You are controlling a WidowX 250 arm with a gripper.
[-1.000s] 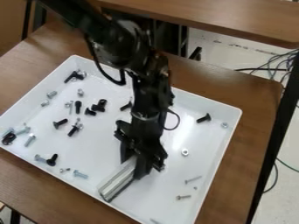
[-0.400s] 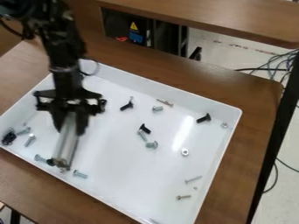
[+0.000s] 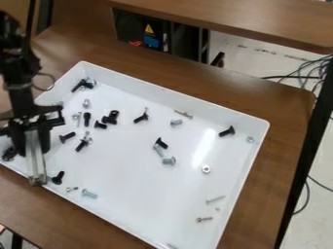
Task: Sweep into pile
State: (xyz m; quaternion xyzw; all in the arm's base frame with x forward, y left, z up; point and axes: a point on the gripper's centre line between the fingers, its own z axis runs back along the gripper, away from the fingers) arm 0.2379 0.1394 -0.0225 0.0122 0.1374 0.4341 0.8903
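Observation:
The black gripper [image 3: 31, 133] is at the left end of the white tray [image 3: 139, 204], shut on a pale metal bar [image 3: 35, 163] whose lower end comes down by the tray's front-left wall. Black bolts lie scattered left of the middle, among them a black screw [image 3: 67, 137] and a black piece [image 3: 110, 117]. Just right of the bar's tip is another black screw [image 3: 58, 178]. A silver bolt [image 3: 89, 194] rests near the front wall. Around the middle are a black screw [image 3: 161, 143] and a silver bolt [image 3: 169, 161]. Some parts at the left end are hidden behind gripper and bar.
The tray stands on a brown wooden table [image 3: 286, 126], its raised walls enclosing the hardware. Toward the right wall lie a nut [image 3: 206, 169], a small screw [image 3: 204, 219] and a black bolt [image 3: 227, 131]. Cables [image 3: 312, 68] run over the floor at the right.
The gripper has moved left with the bar, from the tray's front middle to its left end. Bolts in the middle and left, earlier behind the arm, have come into sight.

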